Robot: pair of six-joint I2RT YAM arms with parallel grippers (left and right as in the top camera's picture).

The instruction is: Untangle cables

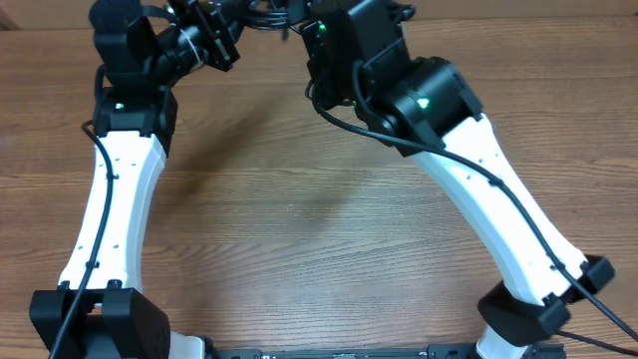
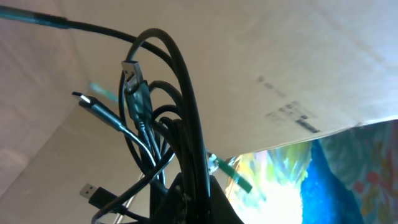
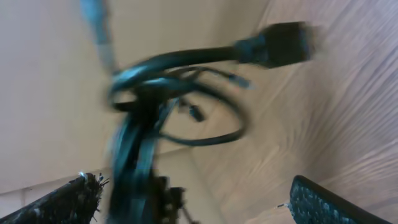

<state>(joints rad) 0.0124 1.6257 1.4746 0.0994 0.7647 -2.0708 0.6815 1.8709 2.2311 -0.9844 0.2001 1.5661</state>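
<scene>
As the left pincer [image 2: 186, 202], pressed together, pinches the tangled black cables [image 2: 180, 124] and holds them above the far edge of the wooden tabletop [image 1: 319, 229], the right pincer [image 3: 193, 186] faces the bundle, spread wide; whether it touches a strand, motion blur hides.

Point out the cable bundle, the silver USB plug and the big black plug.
cable bundle [image 2: 191, 143]: left wrist view, thick black strands mid-bundle.
silver USB plug [image 2: 130, 71]: left wrist view, metal shell.
big black plug [image 3: 281, 43]: right wrist view, plug body.
</scene>
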